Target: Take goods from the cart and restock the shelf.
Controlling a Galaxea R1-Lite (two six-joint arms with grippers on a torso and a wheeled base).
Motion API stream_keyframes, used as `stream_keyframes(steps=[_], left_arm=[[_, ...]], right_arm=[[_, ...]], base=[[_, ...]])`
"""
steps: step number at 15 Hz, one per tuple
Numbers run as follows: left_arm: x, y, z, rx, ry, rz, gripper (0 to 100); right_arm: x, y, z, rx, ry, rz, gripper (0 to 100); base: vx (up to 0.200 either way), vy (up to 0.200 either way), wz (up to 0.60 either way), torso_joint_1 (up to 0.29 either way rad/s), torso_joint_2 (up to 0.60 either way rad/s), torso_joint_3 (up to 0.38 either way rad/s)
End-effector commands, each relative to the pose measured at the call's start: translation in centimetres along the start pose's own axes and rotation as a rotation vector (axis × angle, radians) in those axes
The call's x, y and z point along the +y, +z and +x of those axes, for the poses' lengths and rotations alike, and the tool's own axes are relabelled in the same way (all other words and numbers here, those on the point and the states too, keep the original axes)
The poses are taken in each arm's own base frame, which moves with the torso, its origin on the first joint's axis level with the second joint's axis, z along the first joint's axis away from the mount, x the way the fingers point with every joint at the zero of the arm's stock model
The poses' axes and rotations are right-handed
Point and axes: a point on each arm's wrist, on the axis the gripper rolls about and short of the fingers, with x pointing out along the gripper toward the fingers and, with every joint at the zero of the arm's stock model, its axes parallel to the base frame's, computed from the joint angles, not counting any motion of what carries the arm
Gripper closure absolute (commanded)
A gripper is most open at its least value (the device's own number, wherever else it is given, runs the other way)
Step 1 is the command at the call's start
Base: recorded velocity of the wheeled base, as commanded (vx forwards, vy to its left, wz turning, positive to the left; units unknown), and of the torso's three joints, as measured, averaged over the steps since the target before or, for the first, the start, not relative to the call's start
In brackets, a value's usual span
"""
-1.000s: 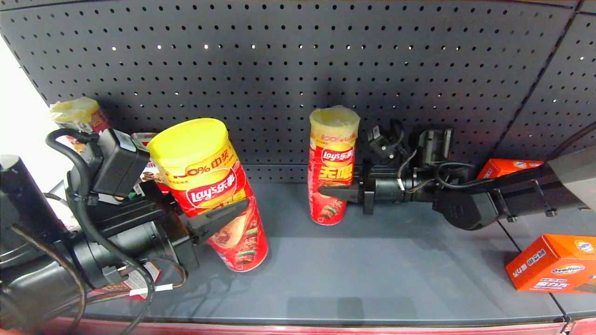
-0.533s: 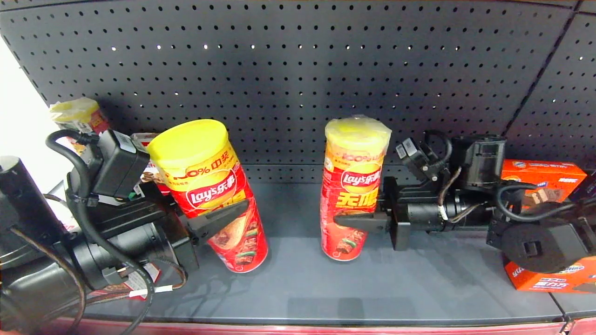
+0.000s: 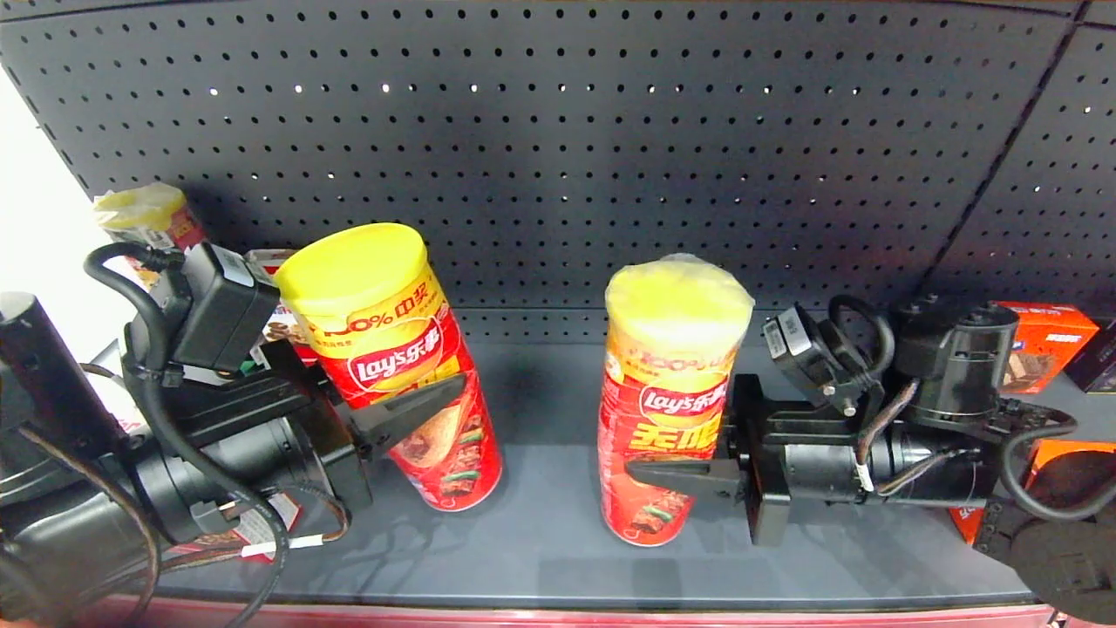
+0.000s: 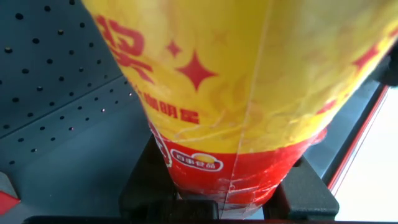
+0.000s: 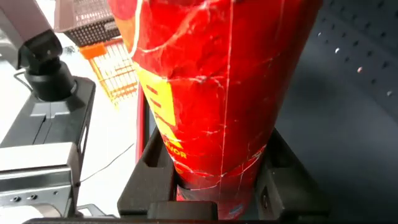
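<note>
Two red-and-yellow chip cans are over the grey shelf [image 3: 558, 549]. The left can [image 3: 388, 344] leans to the left with its base near the shelf floor, and my left gripper [image 3: 417, 412] is shut on its lower half. In the left wrist view the can [image 4: 249, 93] sits between the black fingers [image 4: 305, 196]. The right can [image 3: 670, 384], wrapped in film, stands upright near the shelf's front. My right gripper [image 3: 673, 475] is shut on its lower part. The right wrist view has that can [image 5: 211, 93] clamped between both fingers [image 5: 146, 180].
A perforated dark back panel [image 3: 558, 131] closes the shelf. A third can [image 3: 144, 214] and small packets [image 3: 272, 260] stand at the far left. Orange boxes [image 3: 1046, 336] lie at the right, behind my right arm. An orange cart basket [image 5: 115, 68] is beyond the shelf edge.
My right gripper has carried its can from the back of the shelf toward the front edge and slightly right. The left arm and its can have stayed put.
</note>
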Motion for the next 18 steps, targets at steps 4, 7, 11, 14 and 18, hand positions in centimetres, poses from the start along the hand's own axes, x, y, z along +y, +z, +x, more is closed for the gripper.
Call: stream_keyframes(steps=[4,7,11,14,18], left_arm=[[0.0,0.0,0.0,-0.001,0.002,0.000,100],[0.0,0.0,-0.1,0.000,0.002,0.000,100],[0.0,0.0,-0.1,0.000,0.002,0.000,100],[0.0,-0.1,-0.1,0.002,0.001,-0.001,100],[-0.2,-0.7,-0.3,0.023,-0.001,-0.009,100]], right_arm=[[0.1,-2.4,0.9,0.039,-0.031,0.022,100],[0.0,-3.2,1.4,0.044,-0.033,0.025,100],[0.5,-3.5,1.7,0.060,-0.045,0.028,100],[1.0,-3.7,1.6,0.057,-0.044,0.022,0],[2.0,-2.8,0.0,0.043,-0.071,0.007,0]], base=[[0.000,0.000,0.00,0.000,0.00,0.000],[0.000,0.000,0.00,0.000,0.00,0.000],[0.000,0.000,0.00,0.000,0.00,0.000],[0.000,0.000,0.00,0.000,0.00,0.000],[0.000,0.000,0.00,0.000,0.00,0.000]])
